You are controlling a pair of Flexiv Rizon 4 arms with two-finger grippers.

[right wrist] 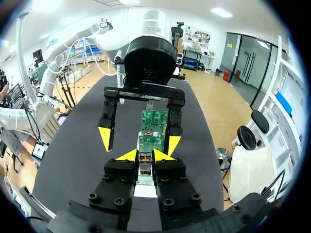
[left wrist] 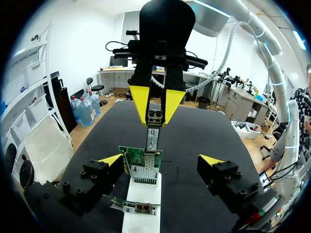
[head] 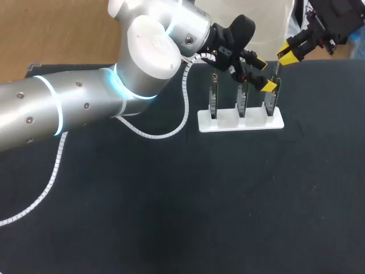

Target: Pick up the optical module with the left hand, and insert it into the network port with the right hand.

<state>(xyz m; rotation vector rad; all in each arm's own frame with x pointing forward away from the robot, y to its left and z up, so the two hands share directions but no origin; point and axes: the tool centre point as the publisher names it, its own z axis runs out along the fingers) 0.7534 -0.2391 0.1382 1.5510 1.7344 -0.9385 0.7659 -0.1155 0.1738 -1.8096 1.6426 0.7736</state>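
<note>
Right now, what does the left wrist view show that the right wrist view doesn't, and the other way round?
Only the left wrist view shows the optical module along its whole length, hanging from the right gripper with its lower end at the top edge of the green board. Only the right wrist view shows the left gripper from the front, with its fingers wide apart on either side of the boards. Both show the module pinched in the right gripper, the left gripper open, and the white holder.
</note>
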